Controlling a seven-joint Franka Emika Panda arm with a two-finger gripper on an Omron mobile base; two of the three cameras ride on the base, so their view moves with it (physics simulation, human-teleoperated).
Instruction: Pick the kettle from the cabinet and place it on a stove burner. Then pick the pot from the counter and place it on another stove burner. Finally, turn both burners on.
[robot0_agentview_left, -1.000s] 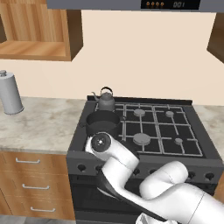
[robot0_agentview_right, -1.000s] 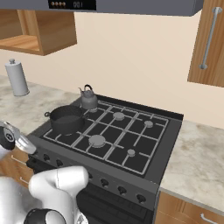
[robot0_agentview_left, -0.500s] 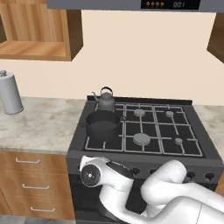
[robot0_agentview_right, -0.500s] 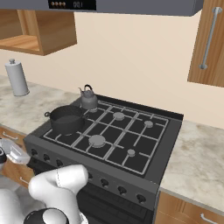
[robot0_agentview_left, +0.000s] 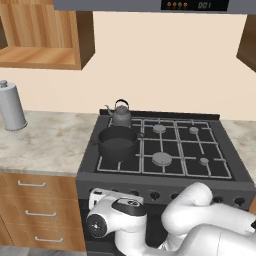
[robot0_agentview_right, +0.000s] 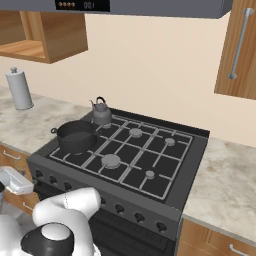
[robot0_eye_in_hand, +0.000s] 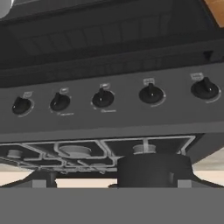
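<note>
Kettle (robot0_agentview_left: 120, 114) sits on the far-left burner with the pot (robot0_agentview_left: 117, 141) just in front on the near-left one, while my pincer (robot0_agentview_left: 100, 196), jaws wide and empty, faces the stove knobs (robot0_eye_in_hand: 102, 98).

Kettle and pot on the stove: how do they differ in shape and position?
The kettle is small, light grey, with a spout and arched handle; the pot is wider, lower, dark and open-topped. The kettle stands on the back left burner, the pot on the front left. Both sit upright on the stove grates.
</note>
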